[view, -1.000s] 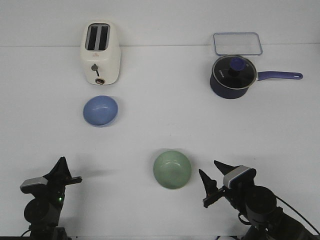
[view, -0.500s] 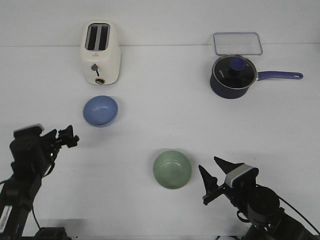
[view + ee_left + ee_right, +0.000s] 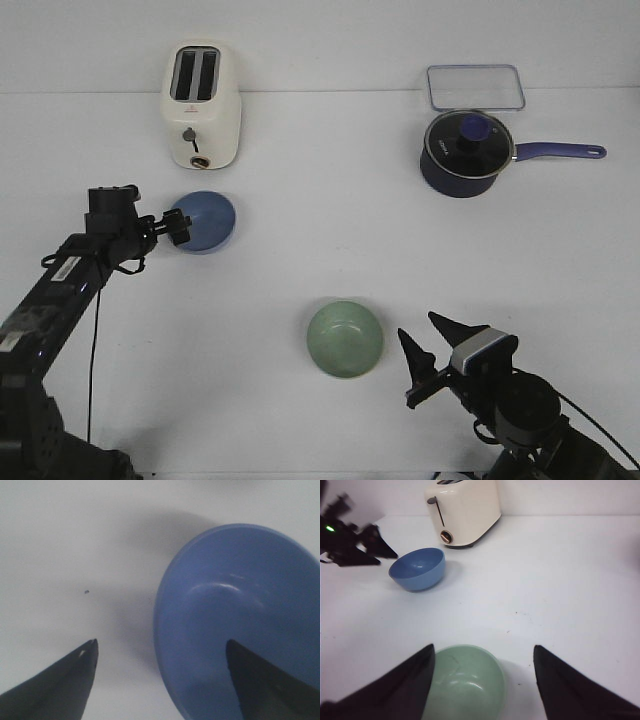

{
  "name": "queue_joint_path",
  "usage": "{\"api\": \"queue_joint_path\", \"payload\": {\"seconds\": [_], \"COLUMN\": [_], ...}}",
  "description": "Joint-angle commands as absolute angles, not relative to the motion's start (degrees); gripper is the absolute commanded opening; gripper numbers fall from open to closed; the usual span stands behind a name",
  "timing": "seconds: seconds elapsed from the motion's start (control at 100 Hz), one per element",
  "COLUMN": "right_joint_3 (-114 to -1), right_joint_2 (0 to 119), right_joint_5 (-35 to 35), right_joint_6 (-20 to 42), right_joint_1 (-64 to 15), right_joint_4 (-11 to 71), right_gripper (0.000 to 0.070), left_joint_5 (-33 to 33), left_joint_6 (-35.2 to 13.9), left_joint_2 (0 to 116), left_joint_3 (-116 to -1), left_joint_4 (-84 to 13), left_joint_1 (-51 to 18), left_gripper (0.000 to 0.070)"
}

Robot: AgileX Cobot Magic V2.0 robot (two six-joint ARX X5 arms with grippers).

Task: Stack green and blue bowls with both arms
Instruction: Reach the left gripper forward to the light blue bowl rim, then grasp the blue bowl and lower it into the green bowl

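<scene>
The periwinkle blue bowl (image 3: 207,220) sits upright in front of the toaster. My left gripper (image 3: 180,227) is open at the bowl's left rim. In the left wrist view the gripper (image 3: 161,641) straddles the rim of the blue bowl (image 3: 240,615), one finger over its inside and one outside. The sage green bowl (image 3: 345,339) sits upright near the front middle. My right gripper (image 3: 417,332) is open and empty just right of it. In the right wrist view the gripper (image 3: 483,647) is beside the green bowl (image 3: 465,680), and the blue bowl (image 3: 417,569) shows farther off.
A cream toaster (image 3: 201,105) stands behind the blue bowl. A dark navy lidded saucepan (image 3: 465,153) with a long handle stands at the back right, with a clear rectangular container (image 3: 475,87) behind it.
My left arm has swung up from the front left corner and reached the blue bowl's rim. My right arm has barely moved. Both bowls stay where they were.
</scene>
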State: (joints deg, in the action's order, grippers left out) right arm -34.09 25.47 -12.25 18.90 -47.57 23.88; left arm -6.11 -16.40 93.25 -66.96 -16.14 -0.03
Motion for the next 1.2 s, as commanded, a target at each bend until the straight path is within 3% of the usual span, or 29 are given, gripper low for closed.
{"api": "queue_joint_path", "payload": {"seconds": [0.0,0.13,0.35,0.57,0.79,1.04,1.19], "right_joint_3": [-34.57,-34.57,-34.57,-34.57,-34.57,-34.57,-34.57], "right_joint_2": [25.56,25.56,25.56,25.56,25.56,25.56,25.56], "right_joint_5": [-12.56,-12.53,-12.53,-12.51,-12.58,-14.02,-14.0], "right_joint_6": [19.22,19.29,19.64,19.66,19.2,18.96,18.13], "right_joint_1": [-48.05,-48.05,-48.05,-48.05,-48.05,-48.05,-48.05], "right_joint_4": [23.14,23.14,23.16,23.24,23.22,23.22,23.31], "right_gripper": [0.0409,0.0409,0.0409,0.0409,0.0409,0.0409,0.0409], "left_joint_5": [-6.26,-6.26,-6.04,-6.46,-13.23,-12.67,-5.96], "left_joint_6": [-15.62,-15.66,-14.46,-14.13,-14.13,-15.62,-17.19], "left_joint_2": [96.2,99.83,100.95,95.88,82.87,75.68,78.67], "left_joint_3": [-68.27,-68.34,-68.34,-68.34,-68.29,-66.98,-66.35], "left_joint_4": [-13.98,-12.36,-11.03,-11.6,-15.84,-20.38,-18.7], "left_joint_1": [-0.01,-0.01,-0.03,-0.51,-4.6,-23.94,-38.04], "left_gripper": [0.0458,0.0429,0.0,0.001,0.001,0.001,0.001]}}
